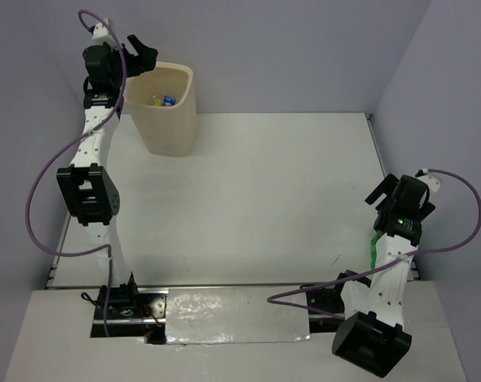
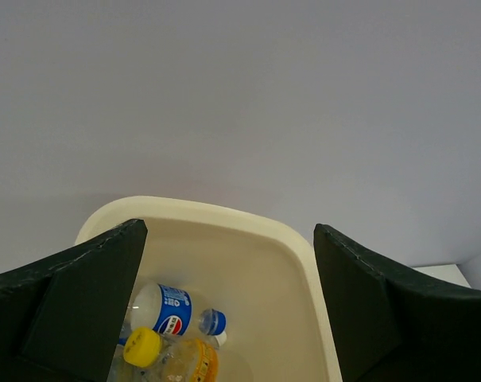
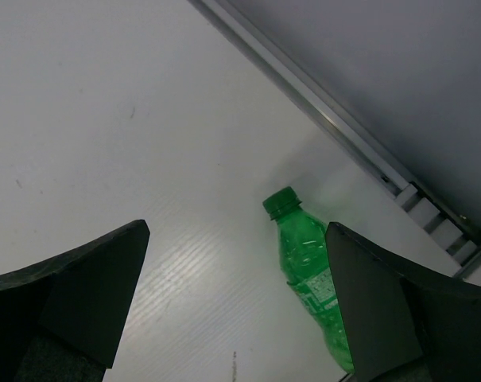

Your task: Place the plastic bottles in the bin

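The cream bin (image 1: 167, 127) stands at the table's far left. My left gripper (image 1: 142, 56) is open and empty, held above the bin's left rim. In the left wrist view (image 2: 229, 255) I look down past the bin's rim (image 2: 248, 219) at a blue-labelled, blue-capped bottle (image 2: 170, 309) and a yellow-capped, orange-labelled bottle (image 2: 175, 360) lying inside. Bottles also show in the bin from above (image 1: 162, 99). A green bottle (image 3: 308, 259) with a green cap and green-white label lies on the table, close to the inner side of the right finger. My right gripper (image 3: 236, 239) is open above it.
The green bottle (image 1: 373, 248) lies near the table's right edge, beside a metal rail (image 3: 359, 147) and the right wall. The right arm's base (image 1: 371, 342) sits at the near right. A grey wall runs behind the bin.
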`<state>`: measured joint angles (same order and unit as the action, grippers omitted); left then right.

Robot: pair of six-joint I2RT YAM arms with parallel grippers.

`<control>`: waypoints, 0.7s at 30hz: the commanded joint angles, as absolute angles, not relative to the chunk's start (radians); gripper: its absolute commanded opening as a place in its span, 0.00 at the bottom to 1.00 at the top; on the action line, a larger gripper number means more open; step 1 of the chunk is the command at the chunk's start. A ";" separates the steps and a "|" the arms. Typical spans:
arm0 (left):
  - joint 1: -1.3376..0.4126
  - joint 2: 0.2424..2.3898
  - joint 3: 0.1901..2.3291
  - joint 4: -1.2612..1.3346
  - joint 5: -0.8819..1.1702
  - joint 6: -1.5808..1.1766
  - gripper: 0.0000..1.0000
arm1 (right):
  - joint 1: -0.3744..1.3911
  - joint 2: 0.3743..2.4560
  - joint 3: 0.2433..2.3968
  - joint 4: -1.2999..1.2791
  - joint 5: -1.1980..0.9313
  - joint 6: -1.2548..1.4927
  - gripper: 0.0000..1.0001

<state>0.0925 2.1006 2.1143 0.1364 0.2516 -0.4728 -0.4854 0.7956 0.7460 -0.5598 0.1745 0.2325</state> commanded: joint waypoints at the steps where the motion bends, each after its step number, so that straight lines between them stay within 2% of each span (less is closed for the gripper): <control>1: 0.091 1.984 2.137 0.150 0.311 -0.446 0.99 | -0.492 0.813 0.770 -0.595 0.273 0.195 1.00; 4: 0.090 1.875 2.056 0.092 0.367 -0.440 0.99 | -0.492 0.845 0.791 -0.632 0.339 0.209 1.00; 8: 0.089 1.706 1.768 0.104 0.515 -0.459 0.99 | -0.494 0.967 0.811 -0.692 0.393 0.184 1.00; 13: 0.058 1.510 1.423 0.234 0.511 -0.462 0.99 | -0.492 1.155 0.845 -0.722 0.298 0.134 1.00; 16: 0.043 1.488 1.362 0.236 0.523 -0.437 0.99 | -0.492 1.275 0.880 -0.741 0.296 0.092 1.00; 21: 0.041 1.526 1.379 0.198 0.512 -0.417 0.99 | -0.491 1.336 0.874 -0.724 0.256 0.049 1.00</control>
